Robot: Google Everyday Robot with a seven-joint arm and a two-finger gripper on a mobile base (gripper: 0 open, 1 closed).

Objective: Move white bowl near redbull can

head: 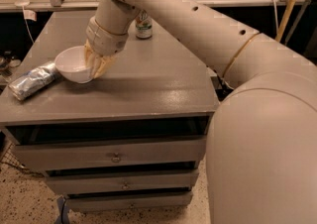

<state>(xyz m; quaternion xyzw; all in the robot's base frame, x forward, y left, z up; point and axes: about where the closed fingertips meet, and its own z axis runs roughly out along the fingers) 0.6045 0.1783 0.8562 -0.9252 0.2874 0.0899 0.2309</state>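
Observation:
The white bowl [72,64] sits on the grey cabinet top [148,79] at the left. The redbull can [33,81], silver and crinkled, lies on its side just left of the bowl, almost touching it. My gripper [95,65] is at the bowl's right rim, fingers [100,67] opening at the rim, one inside and one outside. The arm reaches down from the upper right.
A green-and-white soda can [143,26] stands upright at the back of the cabinet top, behind my arm. The cabinet has drawers [115,154] below. The left edge of the top is close to the redbull can. A table and railing stand behind.

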